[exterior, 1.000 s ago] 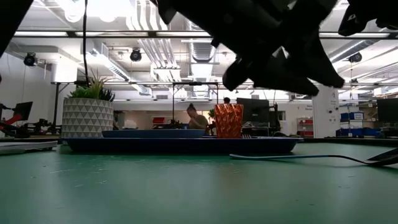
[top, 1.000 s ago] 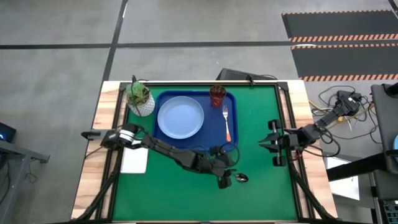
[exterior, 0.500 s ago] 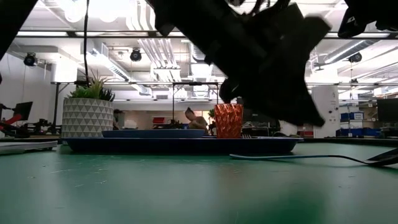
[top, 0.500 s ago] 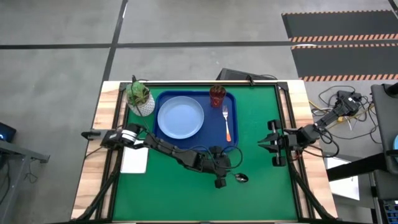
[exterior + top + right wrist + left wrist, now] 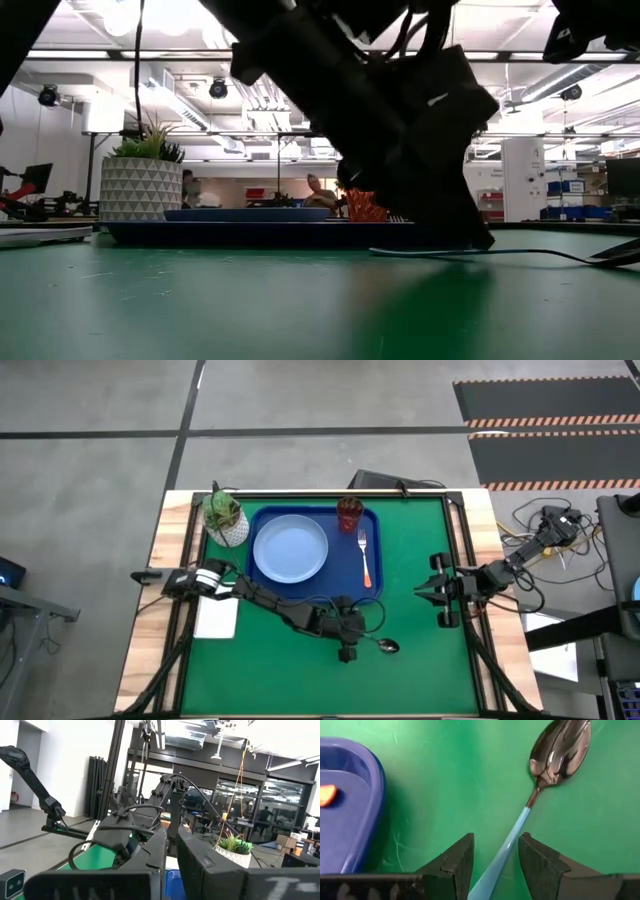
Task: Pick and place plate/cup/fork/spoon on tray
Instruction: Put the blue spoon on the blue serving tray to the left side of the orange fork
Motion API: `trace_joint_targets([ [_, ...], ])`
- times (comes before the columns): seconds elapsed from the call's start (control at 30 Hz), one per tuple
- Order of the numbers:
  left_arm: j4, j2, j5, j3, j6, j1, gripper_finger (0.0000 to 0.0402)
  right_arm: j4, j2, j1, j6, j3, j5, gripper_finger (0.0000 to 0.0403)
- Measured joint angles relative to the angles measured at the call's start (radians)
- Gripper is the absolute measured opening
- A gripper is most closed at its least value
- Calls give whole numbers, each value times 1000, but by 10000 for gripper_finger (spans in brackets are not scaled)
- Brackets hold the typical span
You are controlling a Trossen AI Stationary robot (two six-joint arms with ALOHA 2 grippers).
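The spoon (image 5: 385, 646) lies flat on the green mat near the tray's near right corner, its silver bowl (image 5: 560, 747) toward the table's right. My left gripper (image 5: 350, 648) is open and low over the mat (image 5: 440, 215). Its two fingers stand on either side of the teal handle (image 5: 507, 847), and I see no touch. The dark-blue tray (image 5: 345, 588) holds the light-blue plate (image 5: 290, 550), the reddish-brown cup (image 5: 349, 513) and the orange-handled fork (image 5: 365, 558). My right gripper (image 5: 428, 593) waits shut and empty at the mat's right side.
A white pot with a green plant (image 5: 226, 518) stands at the tray's far left corner. A flat white object (image 5: 216, 618) lies at the table's left edge, beside my left arm. The green mat (image 5: 420, 540) lies bare between the tray and my right gripper.
My left gripper has gone down to the mat and a little toward the table's left edge, along the spoon's handle away from its bowl. The spoon has stayed where it was.
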Motion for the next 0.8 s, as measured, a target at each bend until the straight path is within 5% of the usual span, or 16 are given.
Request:
trace_joint_targets([
  [0.8, 173, -1, 16, -57, -1, -7, 134, -17, 0, 0, -4, 0, 28, 31],
])
